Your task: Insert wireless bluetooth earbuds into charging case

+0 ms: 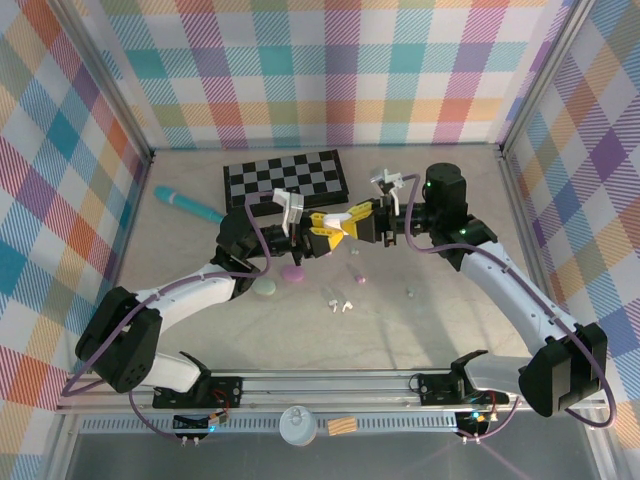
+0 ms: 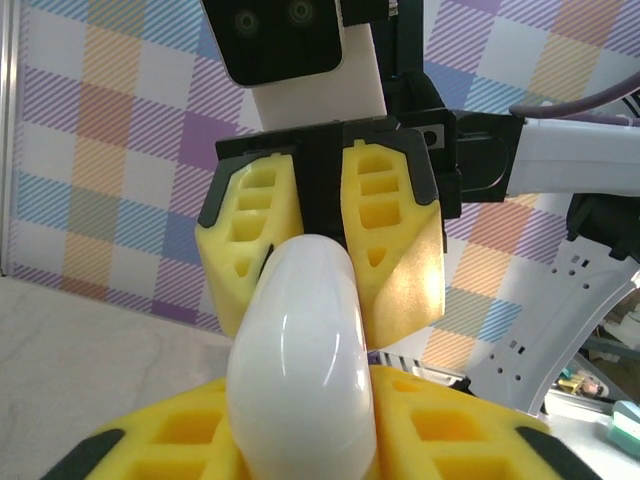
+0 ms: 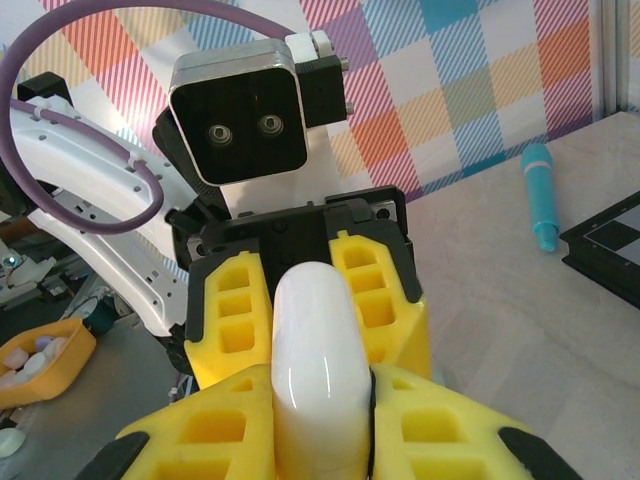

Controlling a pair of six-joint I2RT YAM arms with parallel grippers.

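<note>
Well in front of the checkerboard [image 1: 285,177], closest to the arm bases, white earbuds [image 1: 347,302] lie loose on the table [image 1: 180,250]. A pink case [image 1: 292,272] and a pale green case [image 1: 266,288] sit just behind them to the left. Nearer the checkerboard's front edge, above the table, the left gripper [image 1: 326,236] and right gripper [image 1: 357,220] meet tip to tip, each with its yellow jaws clamped on an opposite end of one white charging case [image 3: 318,360].

Fingers [image 2: 390,250] hide both ends of the white case [image 2: 300,380]; the earbuds [image 1: 334,302] are too small to resolve
</note>
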